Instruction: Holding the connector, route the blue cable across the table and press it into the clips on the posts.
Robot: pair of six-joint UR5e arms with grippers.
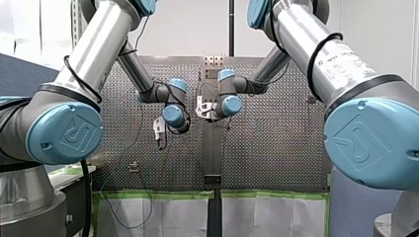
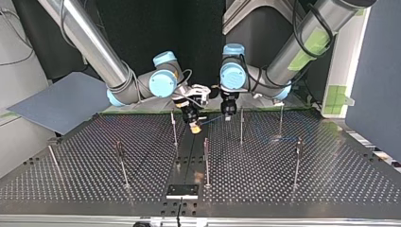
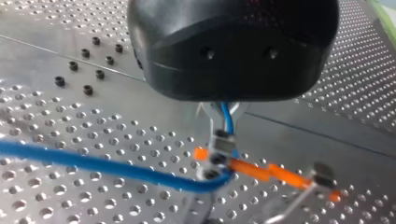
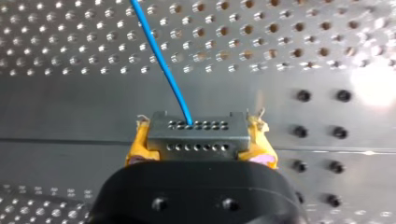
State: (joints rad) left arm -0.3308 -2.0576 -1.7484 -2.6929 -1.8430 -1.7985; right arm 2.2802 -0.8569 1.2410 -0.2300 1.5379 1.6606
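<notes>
Routing phase | right gripper (image 4: 200, 140) pinching connector (image 4: 196, 127) in yellow pads (image 4: 138, 145), blue cable (image 4: 163, 60) leaving toward 11 o'clock | left gripper (image 3: 222, 135) apparently nipping blue cable beside orange clip (image 3: 261, 170) | next: press down, keep tension.
</notes>
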